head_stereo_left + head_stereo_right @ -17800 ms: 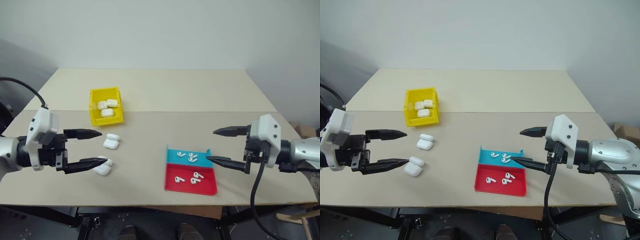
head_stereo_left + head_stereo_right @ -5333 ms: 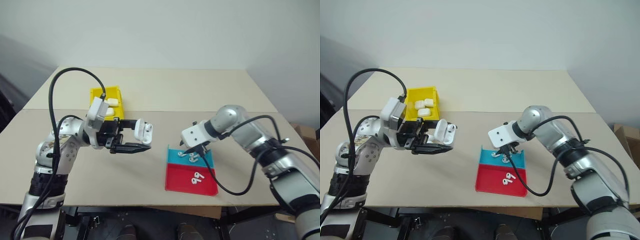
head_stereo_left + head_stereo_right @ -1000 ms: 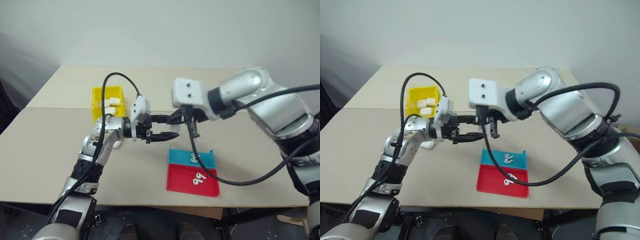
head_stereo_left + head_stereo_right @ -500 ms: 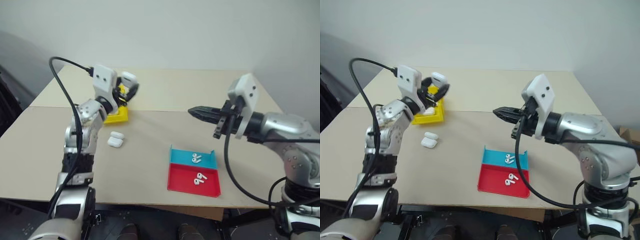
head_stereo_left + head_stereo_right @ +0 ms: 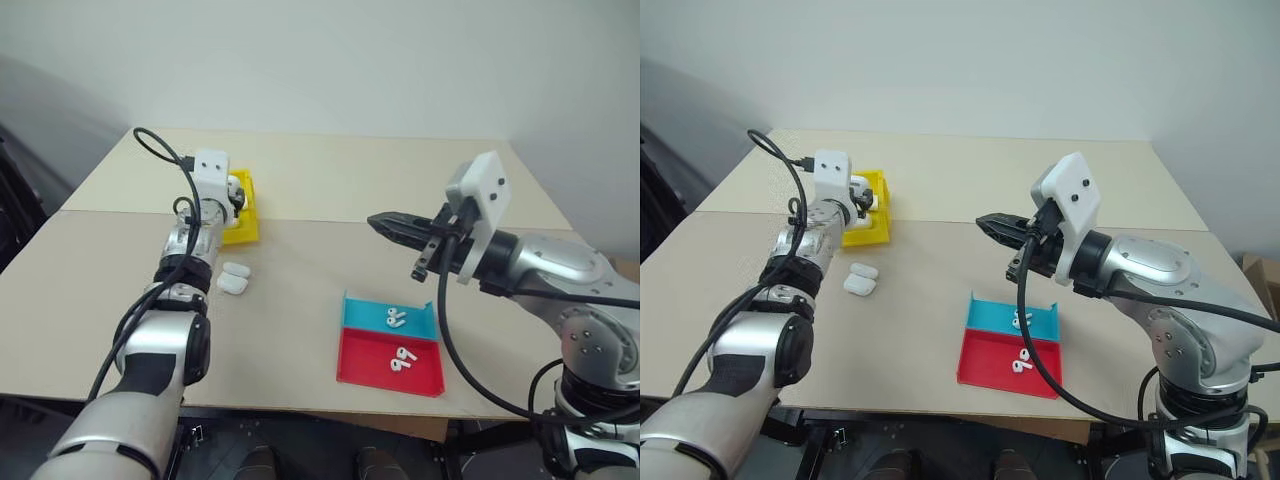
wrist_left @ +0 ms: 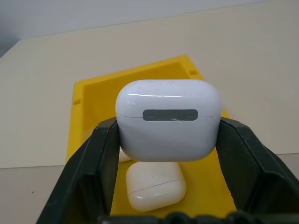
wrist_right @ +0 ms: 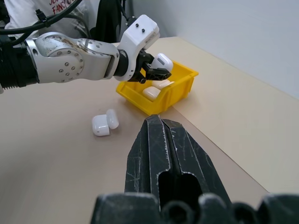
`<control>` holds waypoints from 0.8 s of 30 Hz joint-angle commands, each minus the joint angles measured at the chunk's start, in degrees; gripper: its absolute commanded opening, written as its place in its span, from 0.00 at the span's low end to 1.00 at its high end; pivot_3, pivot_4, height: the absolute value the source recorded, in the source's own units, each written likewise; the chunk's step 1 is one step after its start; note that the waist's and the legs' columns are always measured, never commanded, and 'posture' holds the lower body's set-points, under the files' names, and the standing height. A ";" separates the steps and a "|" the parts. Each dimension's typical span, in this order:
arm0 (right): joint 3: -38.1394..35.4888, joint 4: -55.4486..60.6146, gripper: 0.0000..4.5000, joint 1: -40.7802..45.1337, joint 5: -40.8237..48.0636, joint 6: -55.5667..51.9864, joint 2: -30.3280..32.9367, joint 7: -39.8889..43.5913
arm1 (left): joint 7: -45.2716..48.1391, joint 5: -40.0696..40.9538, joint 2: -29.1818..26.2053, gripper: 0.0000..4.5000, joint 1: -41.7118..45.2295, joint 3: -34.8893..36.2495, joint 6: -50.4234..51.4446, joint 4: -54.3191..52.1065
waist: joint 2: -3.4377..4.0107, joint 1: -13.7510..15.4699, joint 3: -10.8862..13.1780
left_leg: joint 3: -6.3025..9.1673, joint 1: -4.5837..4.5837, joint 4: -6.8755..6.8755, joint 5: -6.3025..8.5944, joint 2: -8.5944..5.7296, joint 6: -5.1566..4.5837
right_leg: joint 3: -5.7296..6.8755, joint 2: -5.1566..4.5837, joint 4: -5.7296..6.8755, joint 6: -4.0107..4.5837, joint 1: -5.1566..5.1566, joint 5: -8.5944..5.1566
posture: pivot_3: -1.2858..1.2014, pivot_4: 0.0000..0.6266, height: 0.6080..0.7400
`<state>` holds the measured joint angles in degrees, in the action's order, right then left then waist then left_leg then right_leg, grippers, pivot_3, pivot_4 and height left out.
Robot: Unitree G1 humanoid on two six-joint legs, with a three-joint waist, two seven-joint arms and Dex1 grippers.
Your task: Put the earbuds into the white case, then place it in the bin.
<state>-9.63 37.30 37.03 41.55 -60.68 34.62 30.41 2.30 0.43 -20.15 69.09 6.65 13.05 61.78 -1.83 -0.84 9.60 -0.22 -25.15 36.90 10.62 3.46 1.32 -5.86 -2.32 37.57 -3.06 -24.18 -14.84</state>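
White case (image 6: 168,119) pinched in left end effector (image 6: 168,140), hiding bin (image 6: 93,100) contents; right end effector (image 7: 164,154) closed, empty

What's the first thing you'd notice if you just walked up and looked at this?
Probably the white case pinched between the left gripper's black fingers, held right over the bright yellow bin, which already has other cases inside. Next, the blue-and-red tray near the table's front edge, with tiny white earbuds in it. The right gripper hangs empty above the table, fingers shut.
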 commanded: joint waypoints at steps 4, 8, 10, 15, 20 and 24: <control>-0.80 1.48 0.00 0.04 1.65 -0.80 2.15 -1.80 | -2.61 -0.35 -1.21 0.62 2.80 0.95 -3.46 3.22 | 0.00 -0.04 0.00 | 0.02 0.00 0.00 -0.01 -0.01 0.01 | 0.02 -0.02 0.01 0.00 0.00 0.00 | 0.52 0.24 1.00; -0.93 1.86 0.00 -0.03 2.58 -1.19 2.42 -2.23 | -2.09 -0.84 -1.85 0.70 2.80 0.48 -3.07 3.97 | 0.00 -0.04 0.00 | 0.03 -0.01 0.00 -0.01 -0.01 0.02 | 0.04 -0.02 0.01 0.00 0.00 0.00 | 0.52 0.24 1.00; -0.82 1.91 0.00 -0.07 3.09 -1.08 2.62 -2.52 | -1.46 -0.78 -1.98 0.85 2.66 0.43 -2.83 4.26 | 0.00 0.00 0.00 | 0.04 -0.01 0.00 -0.01 -0.01 0.02 | 0.05 -0.02 0.02 0.00 0.01 0.00 | 0.52 0.24 1.00; -0.94 2.05 0.00 -0.16 4.33 -1.05 2.93 -3.33 | -1.70 -1.07 -1.94 1.00 1.54 0.28 -5.60 2.25 | 0.00 0.02 0.00 | 0.05 -0.01 0.00 -0.03 -0.03 0.05 | 0.09 -0.06 0.02 0.00 0.03 0.00 | 0.52 0.24 1.00; -1.19 2.12 0.00 -0.82 5.18 -0.39 2.69 -4.51 | 3.41 1.77 -3.23 1.00 -3.60 2.14 -12.89 -8.18 | 0.00 -0.21 0.00 | 0.05 -0.01 -0.01 -0.03 -0.02 0.06 | 0.10 -0.07 0.03 0.00 0.02 0.00 | 0.52 0.24 1.00; -1.29 1.44 0.00 -4.28 3.61 2.56 3.01 -3.83 | 17.38 8.30 -6.54 1.00 -12.81 2.05 -4.46 -30.29 | 0.01 -0.47 -0.01 | 0.05 -0.01 -0.03 -0.06 0.00 0.11 | 0.11 -0.07 0.07 0.01 0.01 0.00 | 0.52 0.24 1.00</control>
<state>-9.65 37.76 32.92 45.86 -60.73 36.99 26.30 14.36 5.74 -25.24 57.21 8.17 6.12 40.49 -1.82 -1.31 9.59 -0.17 -25.16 36.85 10.54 3.47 1.44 -5.76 -2.40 37.65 -3.05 -24.16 -14.84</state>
